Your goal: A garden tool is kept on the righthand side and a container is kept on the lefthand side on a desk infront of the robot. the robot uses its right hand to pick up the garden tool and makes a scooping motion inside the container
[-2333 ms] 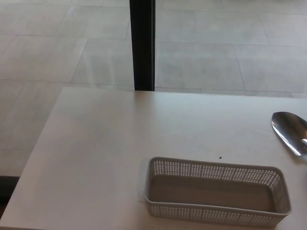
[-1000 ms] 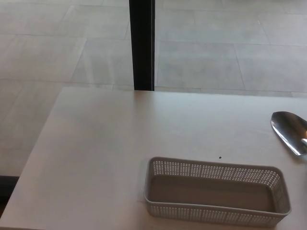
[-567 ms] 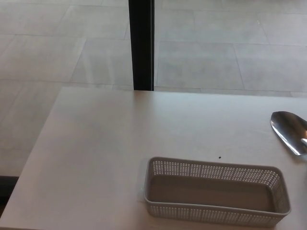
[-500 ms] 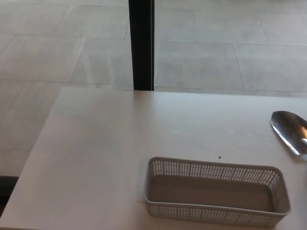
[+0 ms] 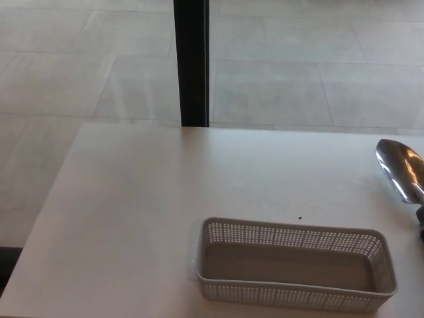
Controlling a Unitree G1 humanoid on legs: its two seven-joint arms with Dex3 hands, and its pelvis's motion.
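Note:
A grey perforated plastic basket [image 5: 291,231] stands on the white desk [image 5: 152,199] near its front edge, right of centre, with nothing inside it. The shiny metal blade of a garden trowel [image 5: 401,169] shows at the right edge of the head view, beyond the basket's right end and apart from it. Its handle runs out of the picture. A dark sliver [image 5: 421,213] just below the blade touches the picture's edge; I cannot tell whether it belongs to the tool or to a hand. Neither of my hands shows.
A black vertical post [image 5: 192,63] rises behind the desk's far edge. Beyond it lies a grey tiled floor [image 5: 298,73]. A small dark speck [image 5: 299,218] marks the desk just behind the basket.
The trowel blade has shifted up and slightly away from the basket. The whole picture has also slid a little, so the camera moved. The basket stays in place on the desk.

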